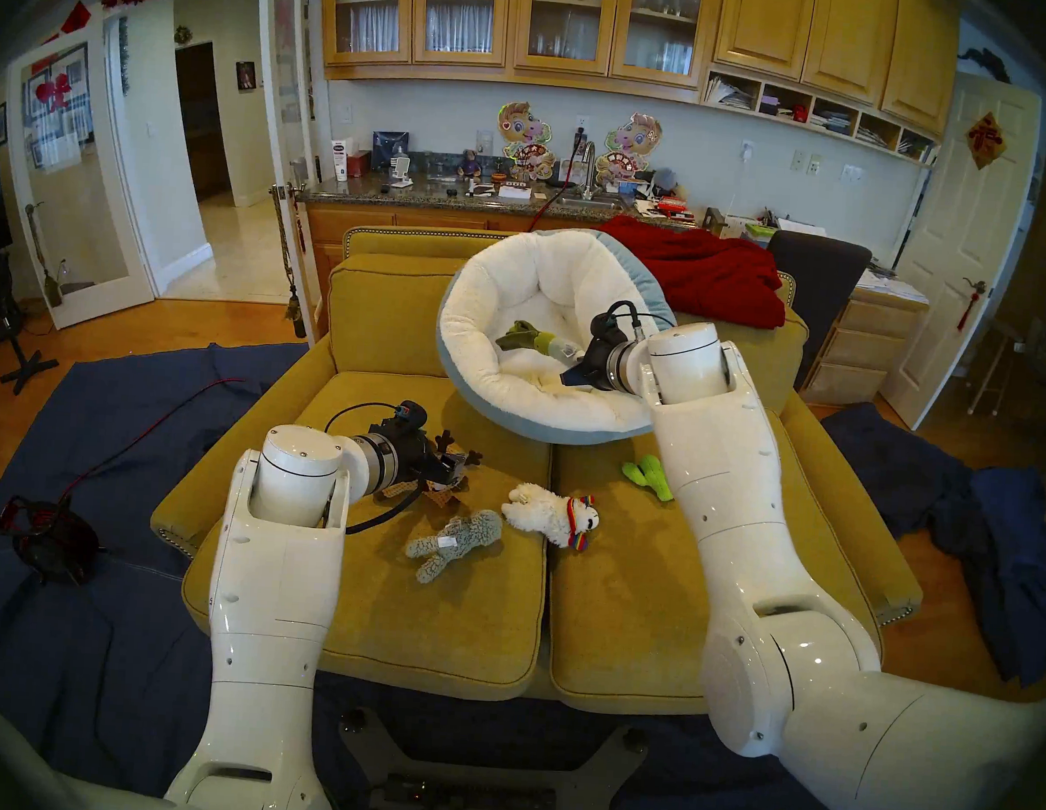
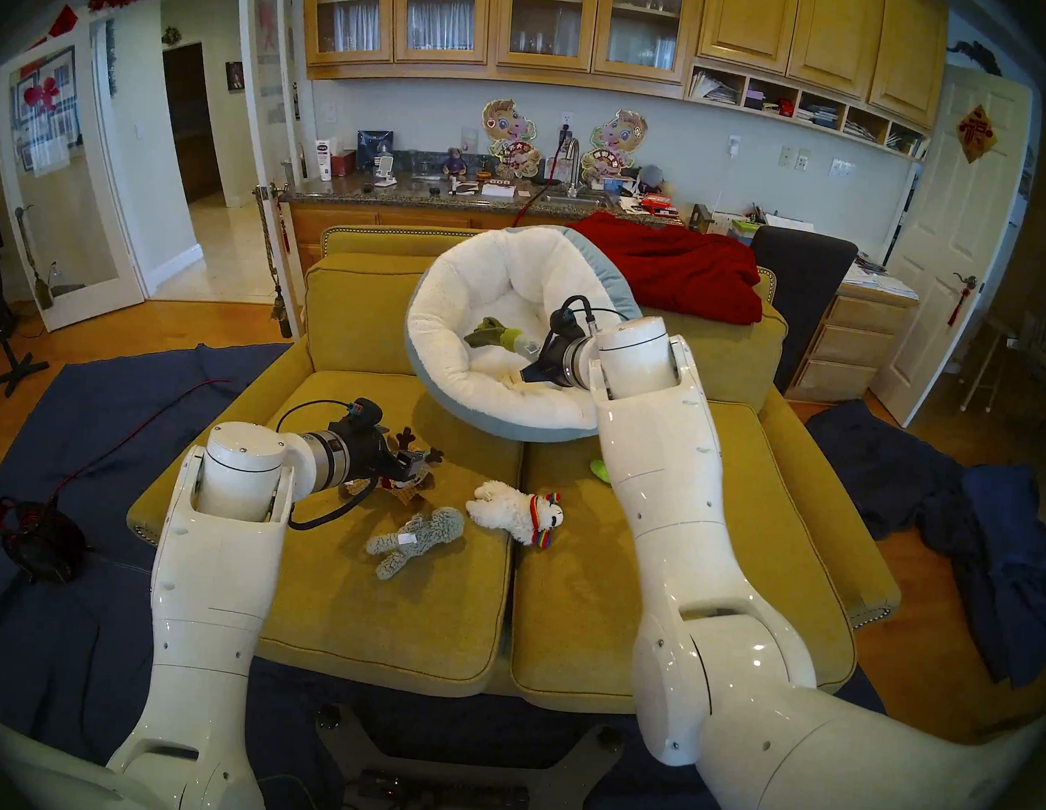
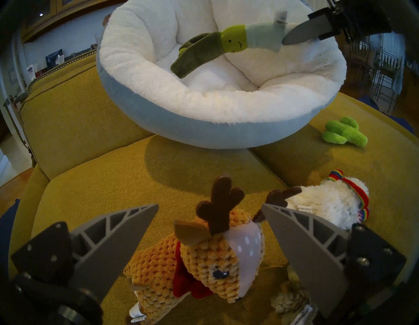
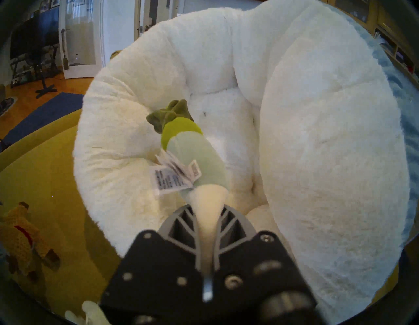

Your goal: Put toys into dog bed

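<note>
On the mustard-yellow sofa (image 1: 373,618), my right gripper (image 4: 207,210) reaches over the near rim of the dog bed (image 1: 496,308), its fingers (image 4: 181,223) clamped together on the pale root end of the green-and-white leek (image 1: 527,342), which hangs out over the white plush hollow with its dark leaves pointing left and its tags dangling. The bed sits tilted at the back centre of the seat, its light blue outer wall overhanging the cushion seam and its far edge leaning on the sofa back, where a red blanket (image 1: 700,271) is draped just beside it. My left gripper (image 3: 209,210) hovers low over the left cushion with its fingers (image 3: 127,224) spread wide apart, one on each side of the brown reindeer (image 3: 204,261), whose antlers rise between the tips; the right tip stands against one antler, but I cannot tell whether it touches. The white llama (image 1: 554,510) with its rainbow collar lies across the seam between the two cushions, the grey fuzzy animal (image 1: 454,538) lies just beside it on the near left, and the lime-green cactus (image 1: 648,473) lies on the right cushion near the bed's near edge, partly behind my right arm. Bare yellow cushion runs open along the near edge of both seats and between the reindeer and the bed.
</note>
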Controlling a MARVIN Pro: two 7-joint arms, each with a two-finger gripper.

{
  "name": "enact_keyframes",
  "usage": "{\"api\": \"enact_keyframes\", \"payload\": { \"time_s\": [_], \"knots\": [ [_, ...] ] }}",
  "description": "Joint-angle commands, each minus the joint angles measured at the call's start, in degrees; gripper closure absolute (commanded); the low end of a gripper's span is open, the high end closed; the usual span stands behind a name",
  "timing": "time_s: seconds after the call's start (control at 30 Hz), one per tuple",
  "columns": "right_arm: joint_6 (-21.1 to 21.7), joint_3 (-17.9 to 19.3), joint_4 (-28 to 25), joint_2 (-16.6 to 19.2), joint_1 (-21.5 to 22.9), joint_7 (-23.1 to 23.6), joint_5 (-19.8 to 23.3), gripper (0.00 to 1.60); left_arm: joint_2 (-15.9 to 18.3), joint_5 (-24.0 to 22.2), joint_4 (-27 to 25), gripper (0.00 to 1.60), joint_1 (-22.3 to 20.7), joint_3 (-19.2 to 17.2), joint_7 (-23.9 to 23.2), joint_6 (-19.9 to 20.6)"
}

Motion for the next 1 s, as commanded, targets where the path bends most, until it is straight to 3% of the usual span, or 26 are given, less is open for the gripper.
{"api": "enact_keyframes", "payload": {
  "time_s": [0.0, 0.07, 0.1, 0.13, 0.2, 0.27, 0.3, 0.37, 0.43, 0.63, 0.97],
  "knots": [
    [-3.8, 0.1, 2.9, -3.7, 5.8, -4.6, -0.7, 1.6, 0.0, -0.2, -1.5, 0.0, -1.7, 0.1, 0.0, -0.3],
    [-4.3, 0.2, 5.1, -4.0, 7.2, -5.3, -0.6, 1.6, 0.0, -0.2, -1.5, 0.0, -1.7, 0.1, 0.0, -0.3],
    [-4.9, 0.4, 4.7, -4.3, 6.6, -5.9, -0.7, 1.49, 0.0, -0.2, -1.5, 0.0, -1.7, 0.1, 0.0, -0.3],
    [-5.1, 0.4, 6.3, -4.4, 7.7, -6.1, -0.6, 1.12, 0.0, -0.2, -1.5, 0.0, -1.7, 0.1, 0.0, -0.3],
    [-6.0, 0.7, 7.6, -4.6, 8.5, -6.9, -0.6, 0.88, 0.0, -0.2, -1.5, 0.0, -1.8, 0.1, 0.0, -0.3],
    [-6.9, 1.0, 8.7, -4.6, 9.2, -7.5, -0.6, 0.77, 0.0, -0.2, -1.5, 0.0, -1.8, 0.1, 0.0, -0.3],
    [-7.2, 1.3, 8.2, -4.6, 8.7, -7.7, -0.6, 0.44, 0.0, -0.2, -1.5, 0.0, -1.8, 0.1, 0.0, -0.3],
    [-7.9, 1.8, 9.2, -4.5, 9.5, -8.1, -0.4, 0.16, 0.0, -0.2, -1.5, 0.0, -1.8, 0.1, 0.0, -0.3],
    [-8.5, 2.3, 9.7, -4.3, 10.1, -8.3, -0.2, 0.04, 0.0, -0.2, -1.5, 0.0, -1.8, 0.1, 0.0, -0.3],
    [-10.5, 3.5, 8.5, -3.2, 10.3, -8.0, 0.3, 0.0, 0.0, -0.3, -1.6, 0.0, -1.8, 0.1, 0.0, -0.2],
    [-10.3, 5.5, 0.9, 1.3, 6.6, -3.3, 1.7, 0.0, 0.0, -0.3, -1.6, 0.0, -1.8, 0.1, 0.1, -0.2]
  ]
}}
